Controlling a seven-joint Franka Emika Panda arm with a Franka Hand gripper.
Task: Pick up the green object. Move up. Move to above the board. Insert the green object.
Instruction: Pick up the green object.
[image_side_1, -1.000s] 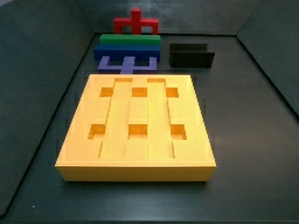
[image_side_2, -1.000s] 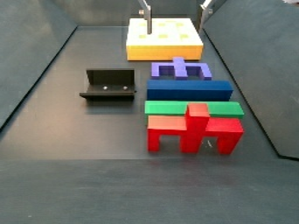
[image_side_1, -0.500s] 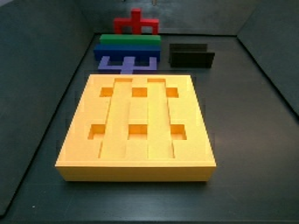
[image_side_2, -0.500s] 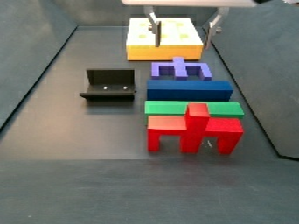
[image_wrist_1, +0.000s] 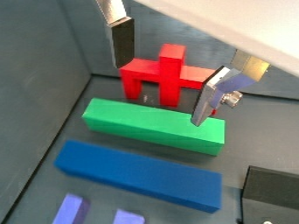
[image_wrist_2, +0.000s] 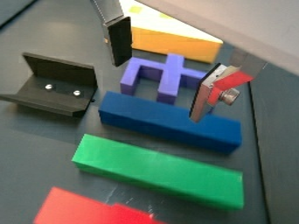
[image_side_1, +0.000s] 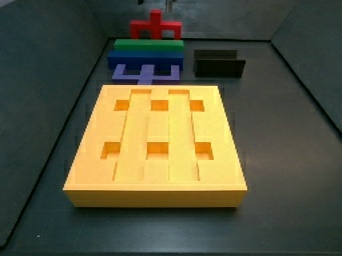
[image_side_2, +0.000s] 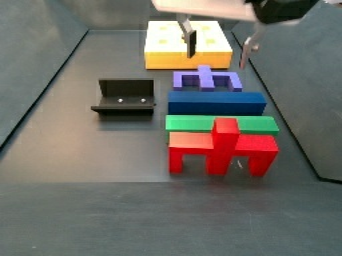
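— The green object (image_side_2: 221, 124) lies flat on the dark floor, untouched, wedged in a row: the red cross-topped piece (image_side_2: 222, 147) just beside it on one long side, the blue block (image_side_2: 215, 95) just beside it on the other. In a wrist view it shows as a plain matte bar (image_wrist_1: 155, 126) with the red piece (image_wrist_1: 167, 77) behind.

— And the claw?

— The claw (image_side_2: 217, 42) hangs in the air with its jaws wide and nothing between them, seen in a side view over the near end of the board (image_side_2: 189, 45) and the purple block's fork. In both wrist views the silver fingers (image_wrist_2: 118, 39) stand well apart, straddling the blue block (image_wrist_2: 170, 121) from above, not touching it.

— The board?

— Yellow-orange, grooved, with six square holes (image_side_1: 158, 136), all open. The black fixture (image_side_2: 124, 98) sits off to one side of the row, apart from the pieces.

— Any writing or brand marks?

— None can be read on any piece or on the claw.
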